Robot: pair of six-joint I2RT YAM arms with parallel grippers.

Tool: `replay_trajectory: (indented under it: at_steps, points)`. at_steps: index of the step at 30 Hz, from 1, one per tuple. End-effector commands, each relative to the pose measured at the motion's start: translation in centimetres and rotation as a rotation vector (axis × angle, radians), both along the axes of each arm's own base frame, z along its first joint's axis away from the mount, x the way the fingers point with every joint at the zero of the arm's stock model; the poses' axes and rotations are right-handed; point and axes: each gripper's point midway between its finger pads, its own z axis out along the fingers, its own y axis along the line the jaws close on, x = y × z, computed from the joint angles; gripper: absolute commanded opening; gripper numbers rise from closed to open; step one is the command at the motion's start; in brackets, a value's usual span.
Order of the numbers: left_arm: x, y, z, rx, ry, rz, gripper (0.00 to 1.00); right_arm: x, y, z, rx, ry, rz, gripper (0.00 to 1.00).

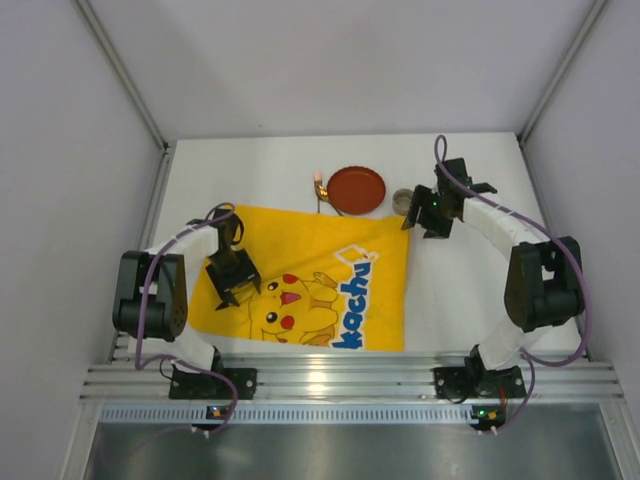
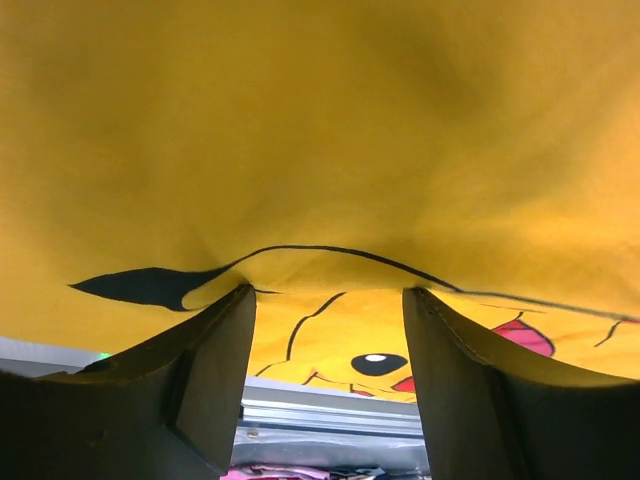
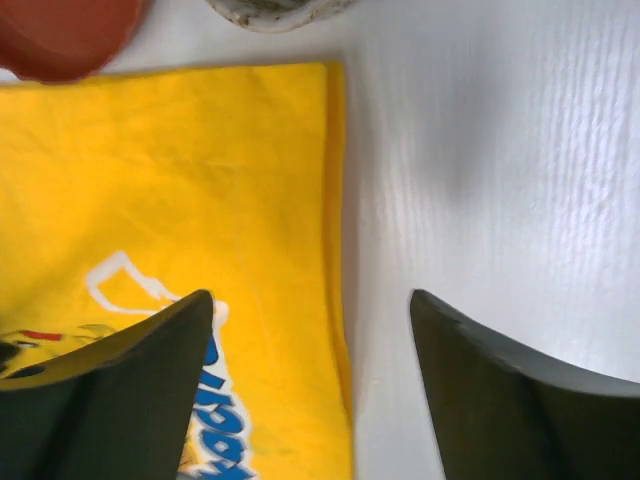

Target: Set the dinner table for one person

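Observation:
The white dinner table [image 1: 445,300] carries a yellow Pikachu-print cloth mat [image 1: 320,250]. My left gripper [image 1: 232,290] is over the mat's left part. In the left wrist view it [image 2: 328,292] is open, with both fingertips against the yellow mat [image 2: 320,130] and a low ridge of cloth between them. My right gripper [image 1: 425,228] hangs open at the mat's far right corner. In the right wrist view it [image 3: 310,295] straddles the mat's right edge, one finger over the mat [image 3: 180,170] and the other over bare table [image 3: 500,150]. It holds nothing.
A red plate [image 1: 357,189] [image 3: 60,35] sits just beyond the mat's far edge. A small pale cup [image 1: 403,200] [image 3: 275,10] stands to its right, close to my right gripper, and a gold utensil [image 1: 320,186] lies to its left. Grey walls enclose the table.

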Motion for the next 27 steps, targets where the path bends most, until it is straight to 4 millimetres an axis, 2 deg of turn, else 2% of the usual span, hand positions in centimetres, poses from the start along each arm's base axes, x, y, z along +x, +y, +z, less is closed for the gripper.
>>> replay_trajectory:
  at_steps: [1, 2, 4, 6, 8, 9, 10, 11, 13, 14, 15, 16, 17, 19, 20, 22, 23, 24, 26, 27]
  points:
    - [-1.3, -2.0, -0.6, -0.078, 0.043, 0.022, 0.66, 0.0, -1.4, -0.2, -0.108, 0.022, 0.048, 0.88]
    - [-1.5, -2.5, -0.3, -0.093, 0.046, 0.017, 0.66, 0.0, -1.6, -0.2, -0.119, 0.027, 0.042, 0.99]
    - [-2.0, -4.2, 1.0, -0.114, 0.034, -0.018, 0.68, -0.2, -2.0, 0.3, -0.134, 0.027, 0.029, 1.00]
    - [-1.3, -5.6, 2.7, -0.115, -0.018, -0.059, 0.72, -0.6, -2.0, 1.1, -0.127, 0.013, 0.027, 1.00]
    - [-0.1, -5.9, 4.8, -0.109, -0.084, -0.067, 0.78, -1.6, -1.1, 3.3, -0.088, -0.027, 0.046, 1.00]
    - [1.6, -6.3, 6.8, -0.121, -0.151, -0.068, 0.80, -2.2, -0.7, 3.7, -0.075, -0.033, 0.054, 1.00]
    - [2.3, -6.5, 7.9, -0.124, -0.175, -0.072, 0.82, -3.2, 0.7, 5.5, -0.032, -0.074, 0.091, 1.00]
    - [4.0, -6.9, 9.9, -0.137, -0.238, -0.074, 0.83, -3.9, 1.7, 6.2, -0.005, -0.088, 0.117, 1.00]
    - [5.5, -7.4, 11.5, -0.150, -0.275, -0.076, 0.84, -6.2, 4.4, 6.8, 0.041, -0.101, 0.200, 1.00]
    - [6.8, -7.8, 13.3, -0.163, -0.317, -0.081, 0.84, -7.0, 6.0, 7.1, 0.092, -0.103, 0.248, 0.99]
    - [7.5, -7.8, 13.4, -0.148, -0.319, -0.084, 0.83, -8.0, 7.0, 6.1, 0.123, -0.080, 0.280, 0.97]
    - [8.2, -7.6, 13.8, -0.128, -0.330, -0.094, 0.83, -9.6, 9.1, 6.1, 0.193, -0.060, 0.339, 0.93]
    - [9.2, -7.5, 15.1, -0.113, -0.360, -0.099, 0.83, -10.3, 10.1, 5.7, 0.232, -0.051, 0.363, 0.82]
    - [10.9, -6.5, 15.1, -0.039, -0.384, -0.114, 0.84, -11.5, 12.8, 4.5, 0.349, -0.044, 0.419, 0.65]
    - [12.2, -6.5, 16.1, -0.040, -0.424, -0.118, 0.83, -11.6, 13.3, 3.9, 0.371, -0.043, 0.431, 0.47]
    - [14.0, -6.4, 15.7, -0.028, -0.431, -0.133, 0.83, -11.5, 13.4, 1.5, 0.346, 0.000, 0.433, 0.26]
    - [15.4, -6.6, 16.9, -0.029, -0.475, -0.136, 0.83, -11.5, 13.2, 0.5, 0.326, 0.022, 0.429, 0.07]
    - [16.7, -6.9, 16.1, -0.026, -0.478, -0.145, 0.83, -11.6, 13.0, -1.1, 0.299, 0.064, 0.421, 0.00]
    - [18.9, -7.3, 16.5, -0.018, -0.528, -0.160, 0.81, -11.8, 12.6, -2.6, 0.274, 0.101, 0.418, 0.00]
    - [20.5, -7.9, 15.4, -0.015, -0.539, -0.169, 0.80, -12.3, 12.3, -3.7, 0.261, 0.135, 0.412, 0.00]
